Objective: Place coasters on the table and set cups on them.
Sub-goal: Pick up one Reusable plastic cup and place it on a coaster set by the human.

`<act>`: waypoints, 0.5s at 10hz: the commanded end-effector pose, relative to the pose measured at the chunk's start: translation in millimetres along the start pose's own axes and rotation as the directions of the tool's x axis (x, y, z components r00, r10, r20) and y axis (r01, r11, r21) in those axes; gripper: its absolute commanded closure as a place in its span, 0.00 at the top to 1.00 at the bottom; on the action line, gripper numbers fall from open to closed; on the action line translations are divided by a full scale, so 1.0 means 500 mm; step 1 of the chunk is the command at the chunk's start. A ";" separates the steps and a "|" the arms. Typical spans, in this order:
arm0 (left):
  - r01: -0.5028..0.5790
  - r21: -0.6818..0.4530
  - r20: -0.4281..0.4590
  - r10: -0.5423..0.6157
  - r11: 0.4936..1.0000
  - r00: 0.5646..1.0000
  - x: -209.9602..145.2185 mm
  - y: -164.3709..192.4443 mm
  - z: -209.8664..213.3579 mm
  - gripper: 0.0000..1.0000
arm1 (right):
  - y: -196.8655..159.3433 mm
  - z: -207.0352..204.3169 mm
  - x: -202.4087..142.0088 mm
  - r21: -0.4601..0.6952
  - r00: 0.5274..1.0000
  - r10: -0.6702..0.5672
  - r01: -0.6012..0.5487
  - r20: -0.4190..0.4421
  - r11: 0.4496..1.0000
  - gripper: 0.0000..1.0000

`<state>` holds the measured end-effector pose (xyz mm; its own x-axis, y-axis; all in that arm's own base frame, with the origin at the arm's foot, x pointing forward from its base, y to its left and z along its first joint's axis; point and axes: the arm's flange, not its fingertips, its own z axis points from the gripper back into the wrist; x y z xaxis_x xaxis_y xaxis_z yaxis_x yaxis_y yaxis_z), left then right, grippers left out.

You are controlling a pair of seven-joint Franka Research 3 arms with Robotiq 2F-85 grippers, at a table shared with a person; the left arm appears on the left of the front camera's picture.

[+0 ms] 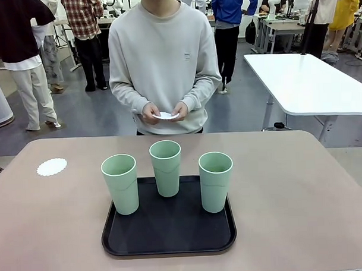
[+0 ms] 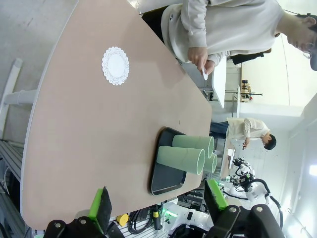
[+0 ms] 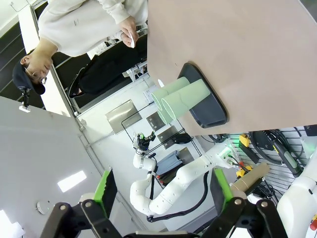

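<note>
- Coaster lies flat on your tabletop, far left; the person's hands hold a second coaster
- Cups: three upright on the black tray
- Your left hand and right hand gape wide, empty

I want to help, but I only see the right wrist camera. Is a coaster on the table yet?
Observer: Yes, one coaster lies near the far left corner of the table.
Operator: Is a cup on it?
Observer: No, all three cups stand on the tray.
Operator: In a row?
Observer: No, the middle one stands farther back.
</note>
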<state>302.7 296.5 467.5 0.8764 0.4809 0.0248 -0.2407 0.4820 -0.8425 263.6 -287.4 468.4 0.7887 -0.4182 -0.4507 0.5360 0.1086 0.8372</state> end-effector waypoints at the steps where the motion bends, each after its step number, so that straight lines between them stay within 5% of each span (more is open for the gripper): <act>1: -0.007 -0.004 -0.002 0.007 1.000 1.000 -0.003 -0.001 -0.001 1.00 | 0.003 0.001 0.000 0.002 1.000 0.005 -0.005 0.012 1.000 1.00; 3: 0.000 0.000 0.000 0.000 1.000 1.000 0.000 0.000 0.000 1.00 | 0.003 0.001 0.000 0.002 1.000 0.005 -0.005 0.012 1.000 1.00; 4: 0.167 0.085 0.074 -0.173 0.982 0.982 0.008 -0.046 -0.018 1.00 | 0.003 0.001 0.000 0.002 1.000 0.005 -0.005 0.012 1.000 1.00; 5: 0.258 0.126 0.057 -0.267 0.958 0.962 0.017 -0.094 -0.047 1.00 | 0.003 0.001 0.000 0.002 1.000 0.005 -0.005 0.012 1.000 1.00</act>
<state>320.0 283.6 487.0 0.8869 0.4312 0.1655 -0.1379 0.5892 -0.7961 263.7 -287.3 468.7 0.7890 -0.4183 -0.4501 0.5356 0.1092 0.8374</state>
